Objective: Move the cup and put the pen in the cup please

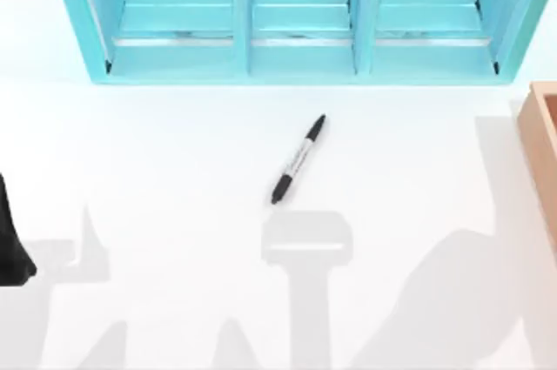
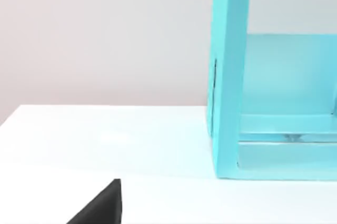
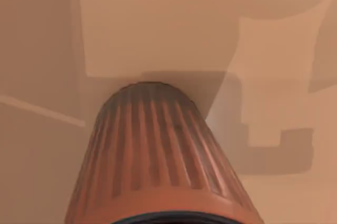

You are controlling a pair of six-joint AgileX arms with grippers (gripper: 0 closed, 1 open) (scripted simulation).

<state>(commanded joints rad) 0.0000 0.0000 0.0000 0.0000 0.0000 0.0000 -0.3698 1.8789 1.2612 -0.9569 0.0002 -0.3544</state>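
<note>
The white table point(image 1: 174, 152) held a turquoise shelf unit point(image 1: 296, 22) along its far edge, with the pen point(image 1: 298, 158) lying flat and diagonal near the centre, apart from everything. In the right wrist view the cup point(image 3: 158, 150) stood ribbed and close against tan-brown walls — probably inside the wooden box point(image 1: 544, 144) at the table's right edge — though whether the right gripper's fingers gripped it could not be told. Risk: lifting could catch the cup on the box wall and tip it; the left arm point(image 1: 13, 248) sat at the left edge.
</note>
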